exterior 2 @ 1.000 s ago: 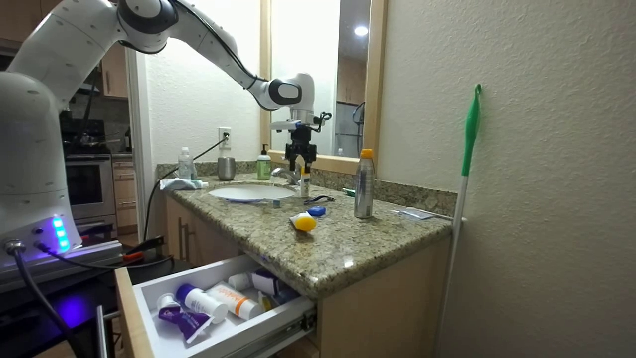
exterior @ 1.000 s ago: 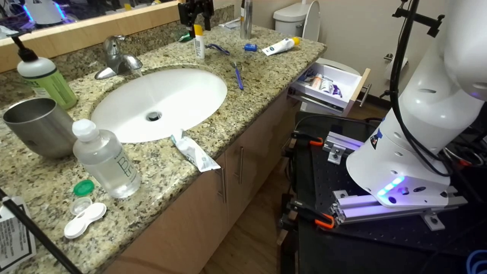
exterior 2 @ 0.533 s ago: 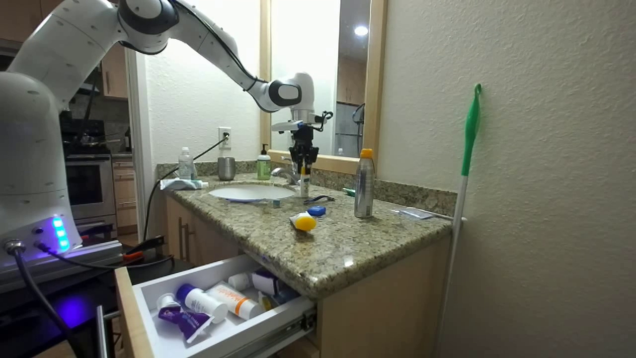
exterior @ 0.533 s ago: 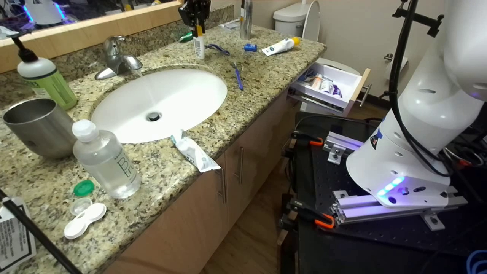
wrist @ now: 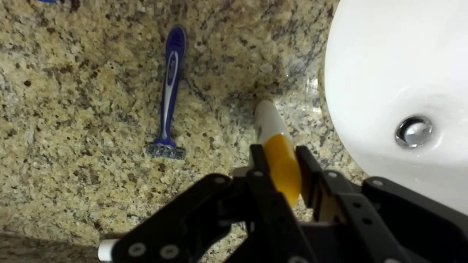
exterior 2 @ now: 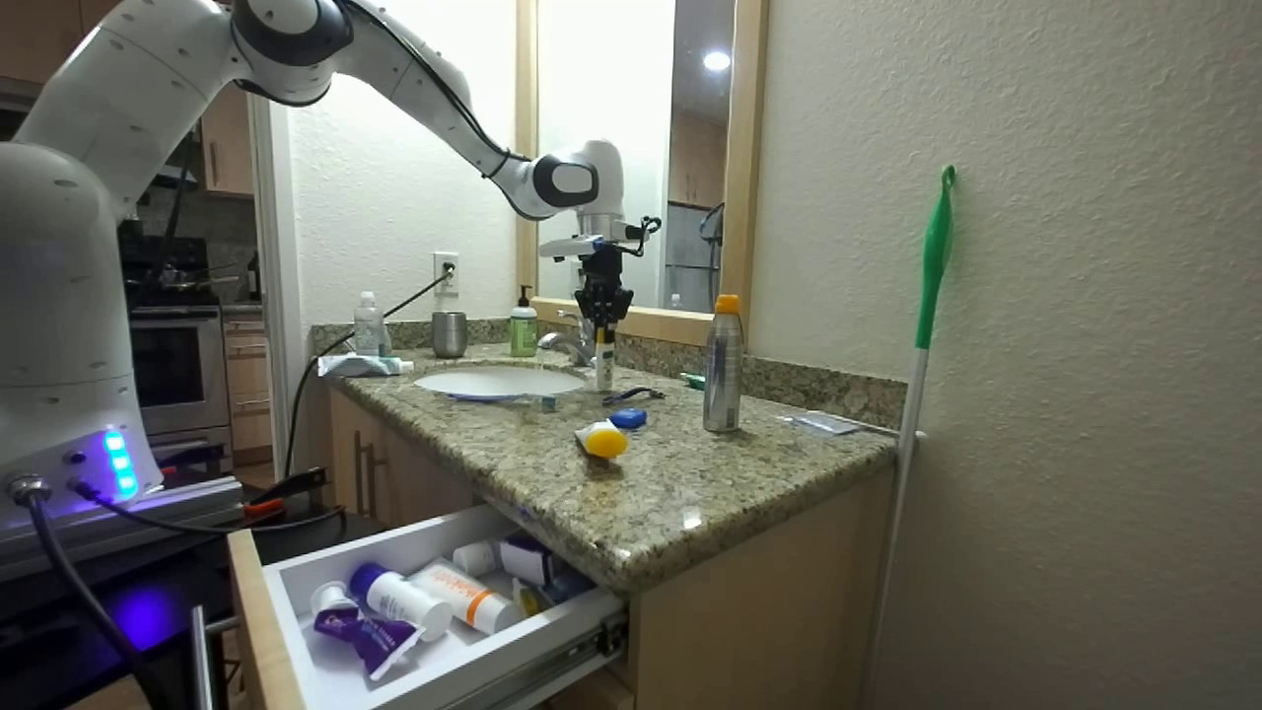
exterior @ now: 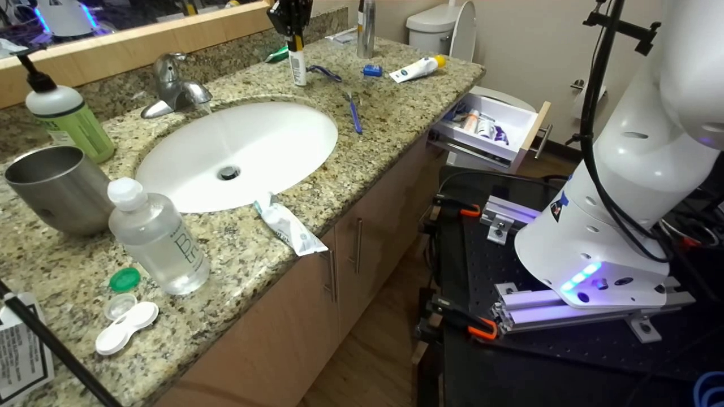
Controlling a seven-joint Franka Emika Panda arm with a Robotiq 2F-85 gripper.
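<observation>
Your gripper (wrist: 279,156) is clamped on the white bottle (exterior: 297,69), right of the sink (exterior: 288,141) in both exterior views: grip made, any lift unclear.

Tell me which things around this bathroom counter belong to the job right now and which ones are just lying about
Seems part of the job:
White bottle with a yellow cap
Claw, closed around that bottle's top

Apparently just lying about:
Razor
Blue container
Yellow-capped tube
Crumpled white tube
Silver can
Metal cup
Green pump bottle
Clear bottle
Lens case
</observation>
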